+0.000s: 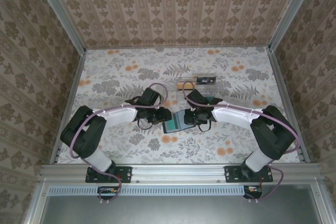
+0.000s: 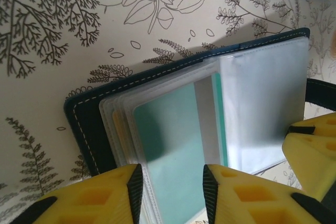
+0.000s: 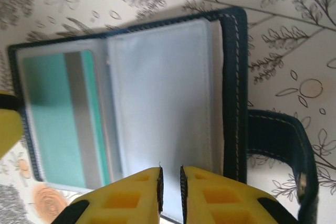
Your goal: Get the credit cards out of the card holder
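The card holder (image 3: 234,77) lies open and flat on the floral table (image 1: 121,72), in the lower centre of the overhead view, between the two wrists. Its cover is soft, dark blue-grey material with pale stitching along the rim, and a tab (image 3: 278,145) sticks out toward the lower right of the right wrist view. Inside are clear plastic sleeves (image 3: 157,93), glossy and limp, stacked like pages.

The teal card (image 3: 50,119) sits in the left sleeve, a grey stripe running down it. Expect it to be light, stiff and slick: it should slide rather than bend, but the sleeve film may cling to it and come up with it. Take it by the exposed short edge at the sleeve's mouth, not through the film.

Your right gripper (image 3: 170,179) has its yellow fingers slightly parted over the empty right-hand sleeve page, and does not yet anchor the wallet. Your left gripper (image 2: 170,182) stands with its fingers parted, the teal card's sleeve running between them at the bottom of the left wrist view; you cannot tell whether the pads touch the film.

The holder is light enough to drag, so pull along the sleeve, with the wallet anchored. A clear plastic piece (image 1: 203,81) lies well apart, above the holder in the overhead view.
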You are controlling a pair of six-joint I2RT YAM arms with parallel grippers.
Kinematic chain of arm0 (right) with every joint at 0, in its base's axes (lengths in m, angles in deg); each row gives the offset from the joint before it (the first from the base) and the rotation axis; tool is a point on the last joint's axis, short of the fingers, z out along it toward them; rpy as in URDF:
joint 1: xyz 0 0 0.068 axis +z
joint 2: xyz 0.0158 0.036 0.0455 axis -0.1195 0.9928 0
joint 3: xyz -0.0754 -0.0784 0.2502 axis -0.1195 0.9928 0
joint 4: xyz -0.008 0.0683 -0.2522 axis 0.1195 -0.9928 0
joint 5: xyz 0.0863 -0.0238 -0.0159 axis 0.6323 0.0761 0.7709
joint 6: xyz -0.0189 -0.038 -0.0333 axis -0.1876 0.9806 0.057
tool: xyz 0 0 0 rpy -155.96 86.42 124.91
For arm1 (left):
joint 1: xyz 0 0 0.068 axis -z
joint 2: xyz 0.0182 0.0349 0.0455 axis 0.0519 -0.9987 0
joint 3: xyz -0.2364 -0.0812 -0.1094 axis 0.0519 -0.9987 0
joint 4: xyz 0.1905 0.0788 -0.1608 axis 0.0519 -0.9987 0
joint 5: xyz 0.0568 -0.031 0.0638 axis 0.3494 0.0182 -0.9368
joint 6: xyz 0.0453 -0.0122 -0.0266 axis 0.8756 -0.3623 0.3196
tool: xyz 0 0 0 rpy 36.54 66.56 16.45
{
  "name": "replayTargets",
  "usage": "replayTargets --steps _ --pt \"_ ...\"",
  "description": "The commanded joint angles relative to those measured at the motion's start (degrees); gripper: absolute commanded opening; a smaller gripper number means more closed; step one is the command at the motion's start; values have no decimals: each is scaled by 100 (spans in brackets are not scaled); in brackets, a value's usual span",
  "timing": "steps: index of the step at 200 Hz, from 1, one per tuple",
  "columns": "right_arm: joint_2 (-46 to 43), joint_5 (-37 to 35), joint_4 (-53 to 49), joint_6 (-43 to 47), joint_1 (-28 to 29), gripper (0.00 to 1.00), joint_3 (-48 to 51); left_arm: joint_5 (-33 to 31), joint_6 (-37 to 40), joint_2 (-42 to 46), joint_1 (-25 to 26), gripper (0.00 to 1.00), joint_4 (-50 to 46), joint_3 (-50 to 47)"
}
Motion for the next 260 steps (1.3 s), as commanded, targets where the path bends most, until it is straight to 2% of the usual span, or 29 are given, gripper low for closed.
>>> replayTargets --steps 1,81,157,260 --pt "153 -76 30 -32 11 20 178 173 11 -153 8 41 113 110" --pt "296 63 206 -166 20 21 282 432 19 -230 88 45 409 146" --pt "306 67 204 -202 20 21 293 590 61 -287 219 53 483 263" --pt "239 46 205 -259 11 21 314 895 28 -72 297 53 911 259"
